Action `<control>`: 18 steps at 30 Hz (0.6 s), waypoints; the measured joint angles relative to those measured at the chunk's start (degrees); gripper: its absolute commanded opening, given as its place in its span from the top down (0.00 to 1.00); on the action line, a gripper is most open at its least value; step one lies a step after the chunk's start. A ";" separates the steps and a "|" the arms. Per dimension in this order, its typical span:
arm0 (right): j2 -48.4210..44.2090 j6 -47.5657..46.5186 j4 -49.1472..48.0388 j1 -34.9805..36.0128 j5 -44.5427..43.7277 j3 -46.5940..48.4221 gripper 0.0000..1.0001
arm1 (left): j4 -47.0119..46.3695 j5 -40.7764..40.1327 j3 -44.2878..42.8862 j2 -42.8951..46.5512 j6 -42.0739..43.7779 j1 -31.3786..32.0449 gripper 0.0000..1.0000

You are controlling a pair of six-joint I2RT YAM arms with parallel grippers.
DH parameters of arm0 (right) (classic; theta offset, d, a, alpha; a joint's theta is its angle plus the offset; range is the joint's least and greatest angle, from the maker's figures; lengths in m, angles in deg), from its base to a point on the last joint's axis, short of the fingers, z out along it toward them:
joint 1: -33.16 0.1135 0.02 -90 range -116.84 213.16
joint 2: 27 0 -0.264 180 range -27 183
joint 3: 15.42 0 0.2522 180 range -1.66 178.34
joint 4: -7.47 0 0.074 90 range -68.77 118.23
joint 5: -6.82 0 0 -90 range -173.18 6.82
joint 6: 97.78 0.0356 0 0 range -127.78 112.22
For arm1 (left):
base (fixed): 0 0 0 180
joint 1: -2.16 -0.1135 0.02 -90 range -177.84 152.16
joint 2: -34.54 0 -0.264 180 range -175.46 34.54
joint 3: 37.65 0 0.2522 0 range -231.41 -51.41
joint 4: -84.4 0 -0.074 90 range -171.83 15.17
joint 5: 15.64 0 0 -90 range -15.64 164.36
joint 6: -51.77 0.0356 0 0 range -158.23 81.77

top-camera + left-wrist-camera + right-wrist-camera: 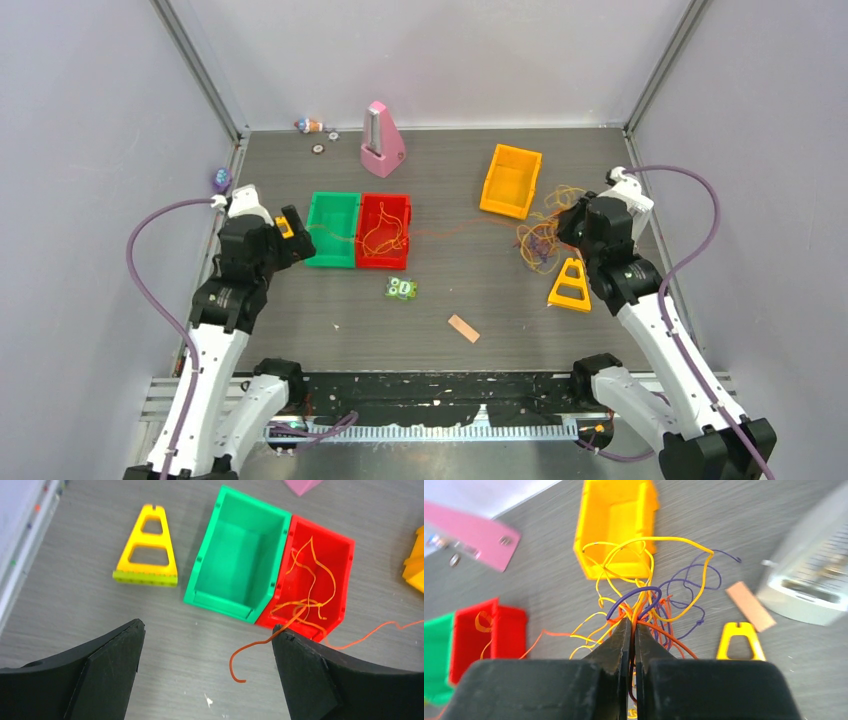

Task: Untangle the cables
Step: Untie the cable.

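The cables (540,240) are a loose tangle of orange, yellow and purple strands held up off the table at the right, between the yellow-orange bin and a yellow triangular frame. My right gripper (563,232) is shut on strands of this bunch. In the right wrist view the cables (664,595) fan out from its closed tips (633,622). An orange strand (310,590) lies coiled in the red bin (384,254), one end trailing over the wall onto the table. Another thin orange strand (450,230) runs from the bin toward the bunch. My left gripper (208,626) is open and empty, just left of the bins.
A green bin (333,228) adjoins the red bin's left side. A yellow-orange bin (510,180) stands at the back right and a pink metronome-shaped object (381,140) at the back. Yellow triangular frames (570,285) (147,550), a small green toy (402,288) and a tan strip (463,328) lie about.
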 measured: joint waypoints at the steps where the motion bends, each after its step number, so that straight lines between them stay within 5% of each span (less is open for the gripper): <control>1: -0.46 0.90 0.76 0.00 -2.97 0.00 0.94 | 1.14 2.08 -0.17 -0.35 -0.20 -1.86 0.00; 8: -1.11 4.81 5.18 -0.04 -14.21 0.00 0.94 | 5.01 16.81 0.59 -0.09 -4.11 -15.54 0.00; 18: -4.04 11.39 9.49 -0.04 -24.81 0.00 0.94 | 4.00 23.98 6.23 2.12 -13.64 -28.04 0.00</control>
